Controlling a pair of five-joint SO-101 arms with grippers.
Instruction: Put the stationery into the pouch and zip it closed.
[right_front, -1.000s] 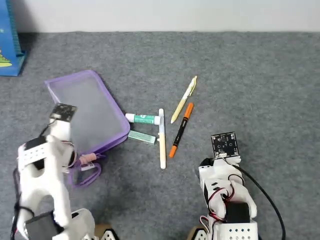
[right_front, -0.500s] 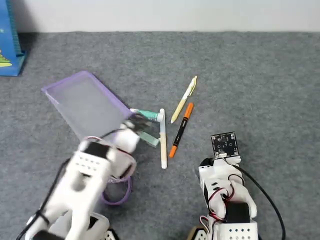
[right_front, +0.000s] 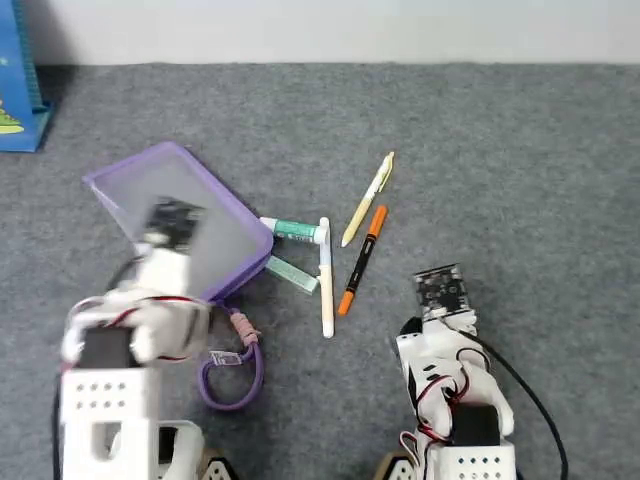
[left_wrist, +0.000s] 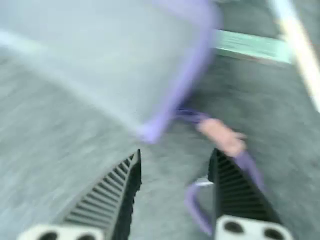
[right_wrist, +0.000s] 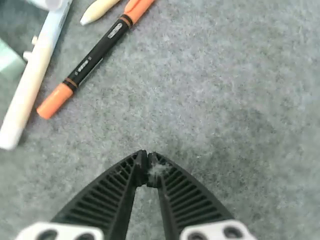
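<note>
While the purple see-through pouch (right_front: 140, 185) lies flat on the left half of the grey desk (right_front: 500, 150), all the stationery I can see is still outside it. I cannot tell from where I stand whether its zip is open.

The pieces sit in a loose cluster just right of the pouch. A green-and-white tube (right_front: 292, 232) lies crosswise with one end at the pouch's right edge. A pale green bar (right_front: 292, 274) lies just nearer, close against the pouch's corner. A white pen (right_front: 325, 280) runs near to far, its far end up against the tube. Right of it an orange marker (right_front: 360, 260) slants toward the far right, and a cream pen (right_front: 368, 198) lies close beside it, a little farther back. From the pouch's near corner a pink tab (right_front: 243, 325) leads to a purple wrist strap (right_front: 235, 375) looped on the desk.

The left arm stands at the near left, its wrist over the near part of the pouch. The left tool (left_wrist: 175, 195) is spread wide with nothing between its fingers. It hangs low over the desk just near of the pouch's corner, with the tab and strap by one finger.

The right tool (right_wrist: 147, 167) is at the near right, its tips pressed together on nothing. It points down at the grey surface, near of the marker's orange end.

A blue box (right_front: 18, 90) stands at the far left corner.
</note>
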